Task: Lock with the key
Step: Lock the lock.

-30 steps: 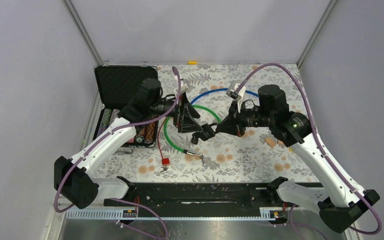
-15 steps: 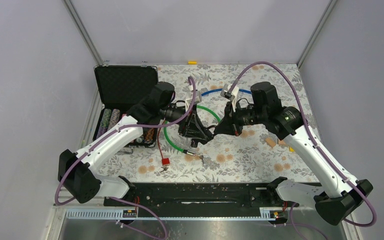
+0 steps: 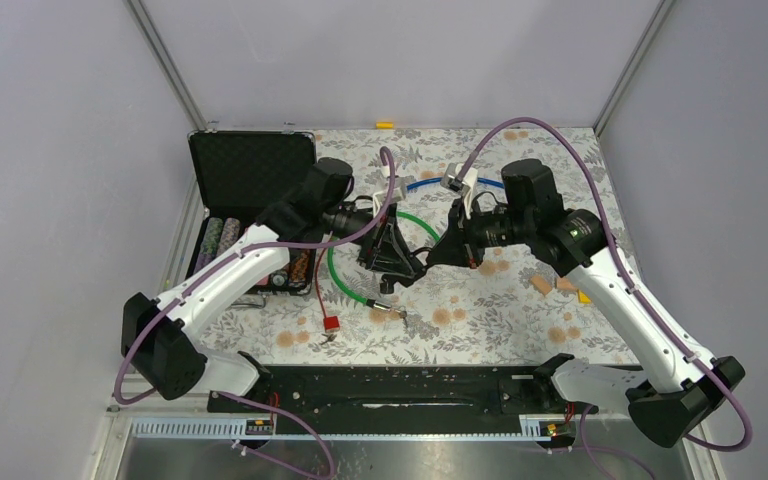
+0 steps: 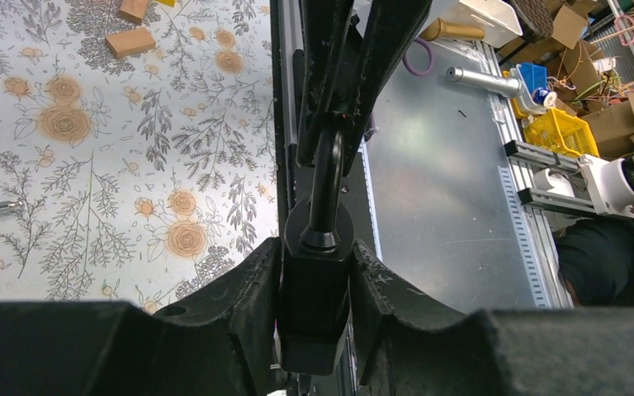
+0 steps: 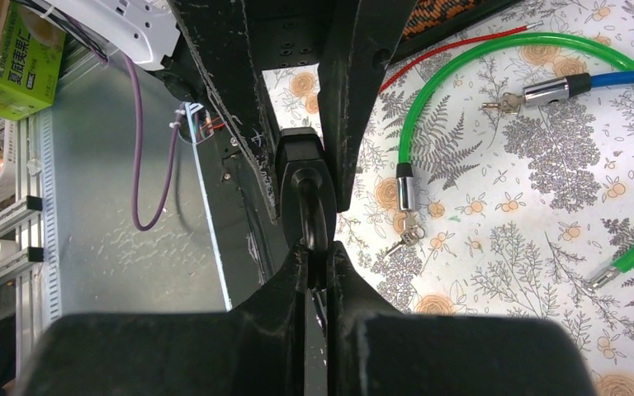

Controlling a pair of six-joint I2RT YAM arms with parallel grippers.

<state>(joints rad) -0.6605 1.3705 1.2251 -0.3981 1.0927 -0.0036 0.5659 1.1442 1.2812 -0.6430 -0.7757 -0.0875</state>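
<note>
1. Two robot arms meet over the middle of the floral tabletop (image 3: 490, 325). Between them they hold a black lock (image 4: 315, 305) up off the surface.
2. The left gripper (image 4: 315, 268) is clamped on the lock's blocky body with one finger against each side. It sits low in the centre of the left wrist view.
3. A thick black cable (image 4: 327, 177) rises from the top of the lock body and runs up between the fingers of the right gripper (image 5: 314, 262). That gripper is pinched narrow around the cable, at the lower centre of the right wrist view.
4. A small bunch of keys (image 5: 410, 239) lies on the tabletop just right of centre in the right wrist view. It is beside the metal end (image 5: 406, 194) of a looped green cable (image 3: 330, 262).
5. A second key (image 5: 502, 105) lies at the tip of a silver barrel (image 5: 555, 89) on a blue cable (image 5: 627, 78), in the upper right of that view. Whether the key sits in the barrel cannot be told.
6. Left of centre in the top view, a red cable (image 3: 317, 285) ends in a small red block (image 3: 331, 323). An open black case (image 3: 250, 170) at the upper left holds rows of poker chips (image 3: 215, 240).
</note>
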